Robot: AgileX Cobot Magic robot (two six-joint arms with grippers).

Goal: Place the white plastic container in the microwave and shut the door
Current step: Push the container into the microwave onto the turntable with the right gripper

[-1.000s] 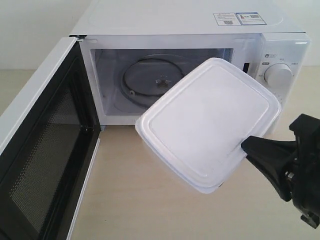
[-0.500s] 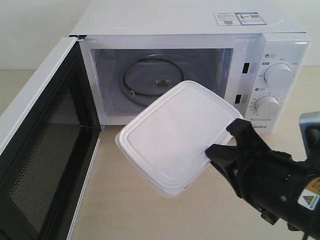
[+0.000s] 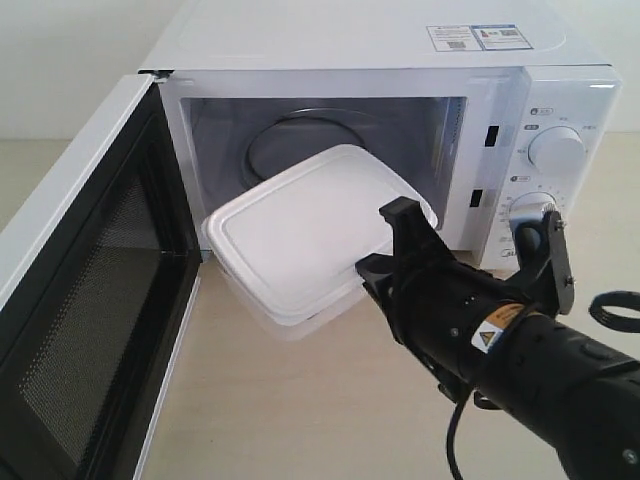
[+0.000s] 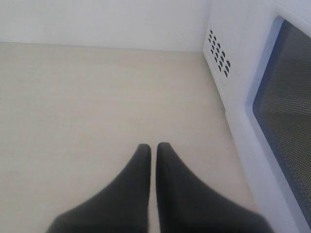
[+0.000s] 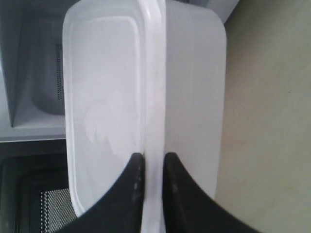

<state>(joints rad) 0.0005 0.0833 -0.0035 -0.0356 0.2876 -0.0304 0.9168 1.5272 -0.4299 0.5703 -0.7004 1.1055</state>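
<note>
The right claw pinches the near rim of the one white plastic container. The box hangs at the mouth of the one microwave, above the bench. It looks light, stiff and a bit slippery, so the rim seems the best hold. The door stands wide open. The left claw is closed on nothing.

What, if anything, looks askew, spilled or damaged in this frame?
Nothing stands out. The right gripper holds the white plastic container by its rim, lid seated, at the mouth of the microwave; it is turned cornerwise to the opening, but nothing is spilled or damaged.
</note>
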